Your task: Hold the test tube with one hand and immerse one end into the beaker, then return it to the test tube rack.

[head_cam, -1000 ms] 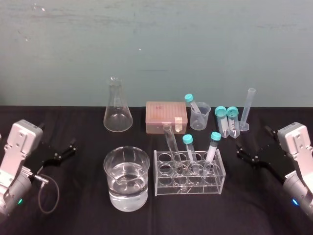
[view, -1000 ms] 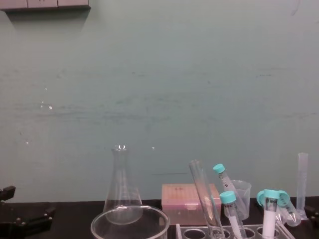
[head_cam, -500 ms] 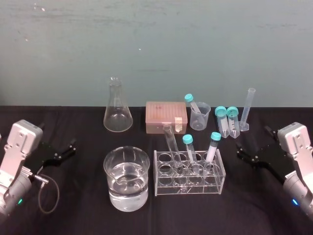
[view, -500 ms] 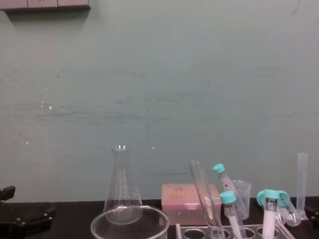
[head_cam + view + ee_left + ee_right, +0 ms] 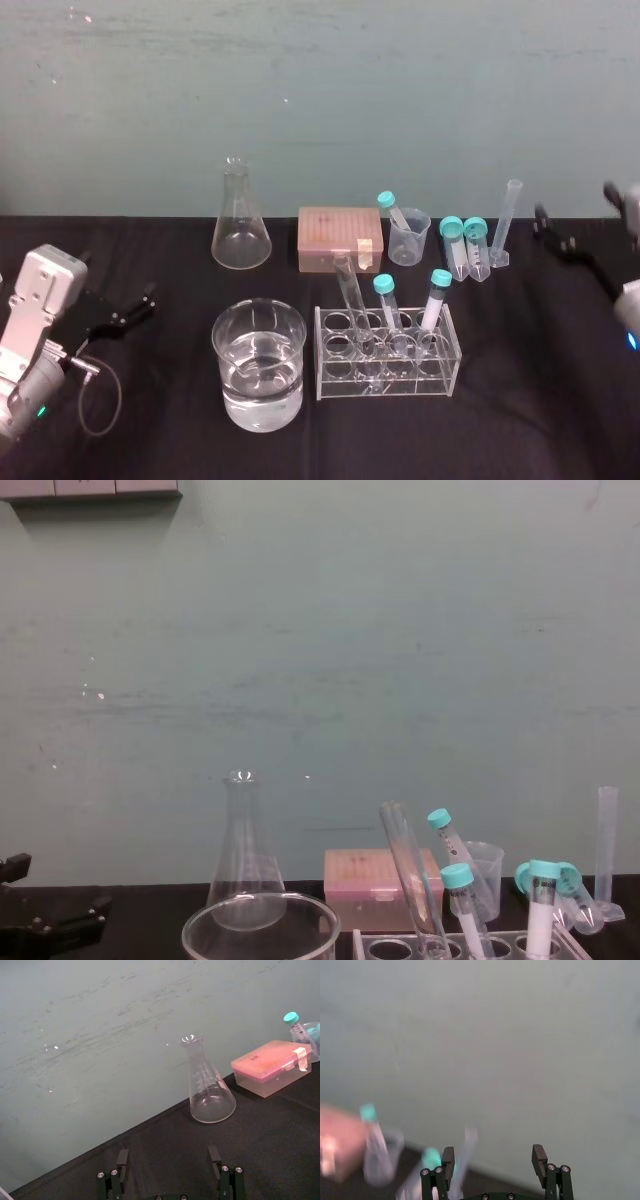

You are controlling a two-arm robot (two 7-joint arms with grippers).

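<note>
In the head view, your test tube (image 5: 350, 290) stands in the test tube rack (image 5: 440, 378) at centre frame. It leans toward the upper left with its open mouth above the rack's top. Its lower end sits among reflections inside the rack and is hard to trace. The beaker (image 5: 235, 350), part-filled with clear liquid, sits just left of the rack and apart from it. Your left tool (image 5: 148, 297) rests low near the left edge over the black desk (image 5: 540, 400), well apart from the beaker. Your right tool (image 5: 548, 225) hangs at the upper right edge as a dark streak, its wrist cut off by the frame.

In the left wrist view, the left tool (image 5: 168, 1157) is released. Its two fingers (image 5: 215, 1156) stand apart at the bottom edge with nothing between them. A conical flask (image 5: 210, 1095) and a pink box (image 5: 270, 1067) lie beyond.

In the right wrist view, the right tool (image 5: 493, 1156) is also released, fingers spread and empty. The teal caps and pale shapes at lower left are hard to make out.

In the chest view, the bottom edge cuts the beaker (image 5: 260, 912) just below its rim, and the rack (image 5: 500, 942) barely clears that edge. The test tube (image 5: 410, 880) rises from the rack leaning left, its foot cut off. The left tool (image 5: 90, 912) sits dark in the lower left corner, partly out of frame.
</note>
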